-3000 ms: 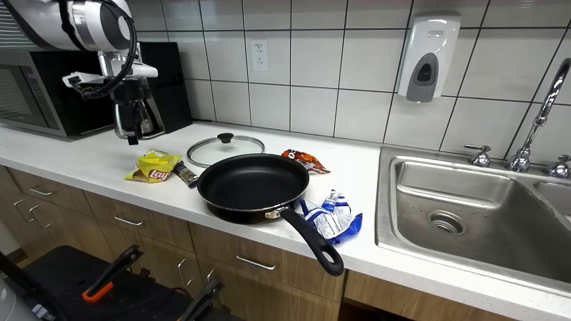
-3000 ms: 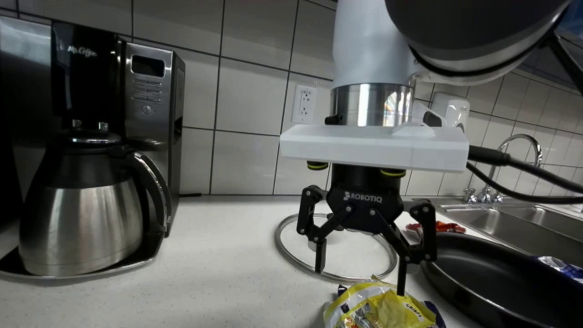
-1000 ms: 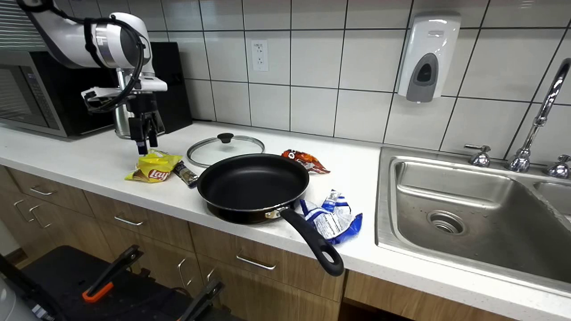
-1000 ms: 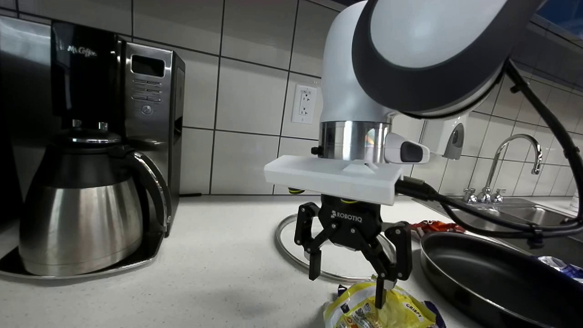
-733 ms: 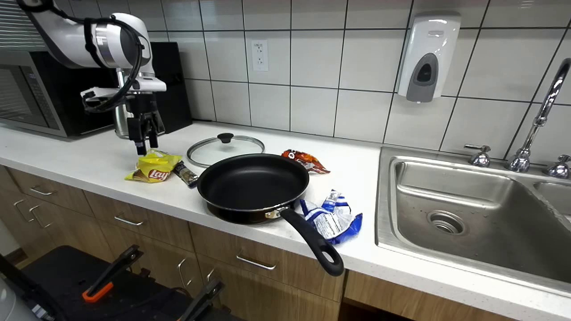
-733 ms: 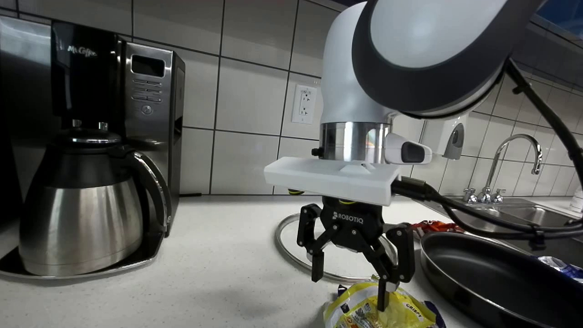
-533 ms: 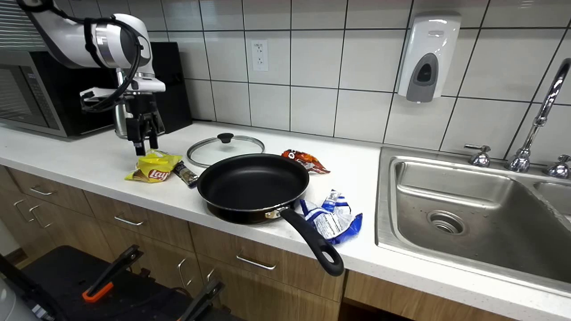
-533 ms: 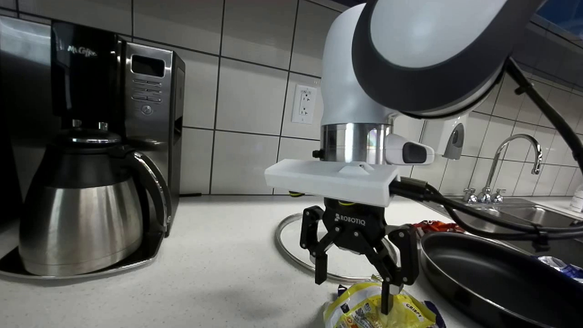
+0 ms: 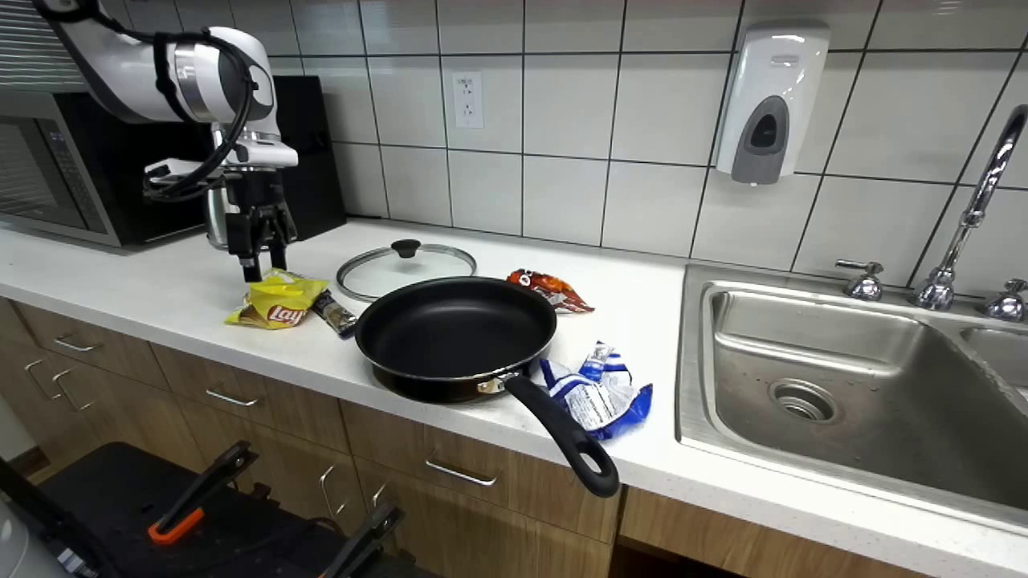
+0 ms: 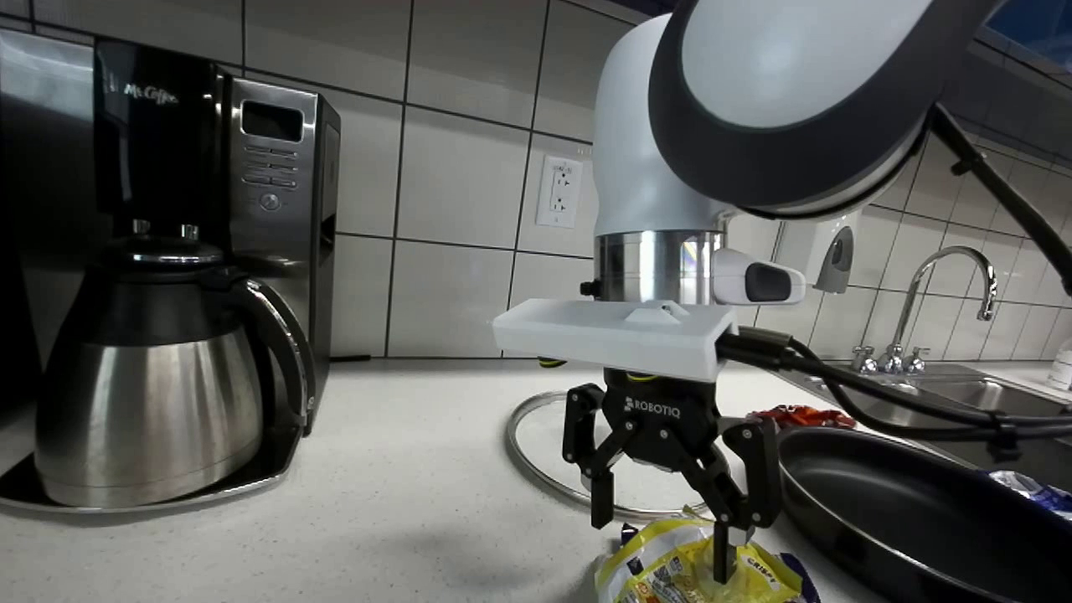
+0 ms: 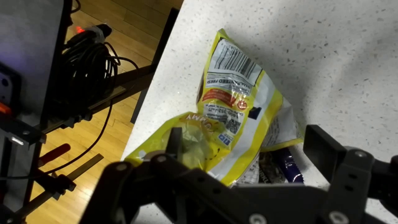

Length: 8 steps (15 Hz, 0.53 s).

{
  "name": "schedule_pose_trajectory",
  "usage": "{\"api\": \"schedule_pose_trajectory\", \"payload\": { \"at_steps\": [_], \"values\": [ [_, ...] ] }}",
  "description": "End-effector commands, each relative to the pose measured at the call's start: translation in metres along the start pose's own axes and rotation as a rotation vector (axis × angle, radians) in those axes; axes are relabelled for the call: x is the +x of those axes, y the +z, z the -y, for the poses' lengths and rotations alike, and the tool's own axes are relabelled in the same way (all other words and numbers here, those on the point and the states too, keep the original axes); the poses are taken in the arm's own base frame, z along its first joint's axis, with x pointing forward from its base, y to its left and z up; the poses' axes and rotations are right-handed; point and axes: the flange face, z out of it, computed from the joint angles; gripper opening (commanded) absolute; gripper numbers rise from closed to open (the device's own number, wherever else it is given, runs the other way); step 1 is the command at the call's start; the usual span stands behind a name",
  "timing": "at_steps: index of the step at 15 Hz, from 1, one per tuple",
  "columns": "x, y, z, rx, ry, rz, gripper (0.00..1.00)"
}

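Wrist view shows the claw spread wide above the crumpled yellow chip bag.

Pale tiles back a speckled white counter over brown drawers, with yellowish plank floor below.

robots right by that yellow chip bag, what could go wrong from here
In the wrist view one finger of the open end effector overlaps the yellow chip bag, so closing might pinch only part and let it slip. The dark wrapper, partly hidden behind the bag there, could get dragged along. In an exterior view the handle of the frying pan seems to reach the edge of the counter, so a bump might shift the pan.
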Motion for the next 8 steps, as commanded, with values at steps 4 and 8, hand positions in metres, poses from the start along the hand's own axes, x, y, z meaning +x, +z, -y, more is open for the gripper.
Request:
{"api": "schedule_pose_trajectory", "payload": {
  "at_steps": [4, 8],
  "values": [
    [0.0067, -0.0035, 0.004, -0.018, 0.028, 0.007, 0.73],
    [0.0072, -0.0022, 0.0048, -0.017, 0.029, 0.009, 0.53]
  ]
}}
